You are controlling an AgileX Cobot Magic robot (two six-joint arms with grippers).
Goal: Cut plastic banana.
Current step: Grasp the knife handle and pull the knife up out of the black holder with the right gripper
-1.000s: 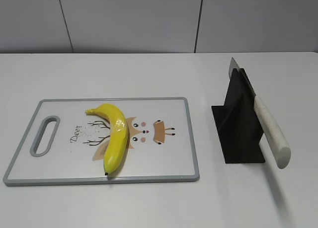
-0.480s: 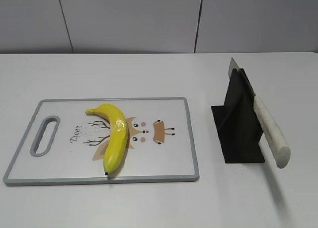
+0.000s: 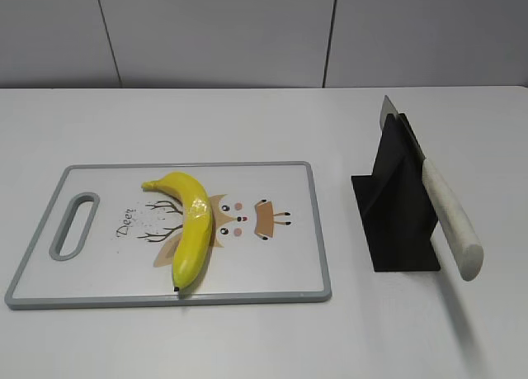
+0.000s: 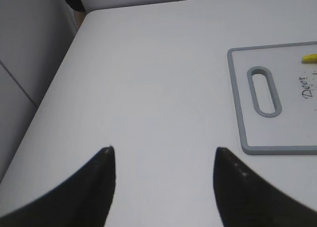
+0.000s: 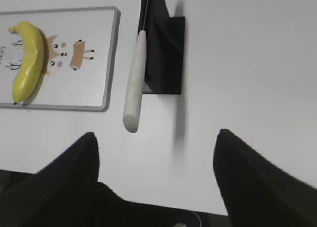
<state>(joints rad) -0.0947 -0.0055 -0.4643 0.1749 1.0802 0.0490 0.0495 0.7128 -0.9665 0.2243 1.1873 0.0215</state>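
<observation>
The yellow plastic banana lies on a white cutting board with a grey rim and a deer drawing. It also shows in the right wrist view, and only its tip in the left wrist view. A knife with a white handle rests slanted in a black stand; it also shows in the right wrist view. Neither gripper shows in the exterior view. My left gripper is open and empty over bare table left of the board. My right gripper is open and empty, near the table's front edge in front of the knife handle.
The board's handle slot is at its left end, also in the left wrist view. The white table runs back to a grey wall. Its left edge shows in the left wrist view.
</observation>
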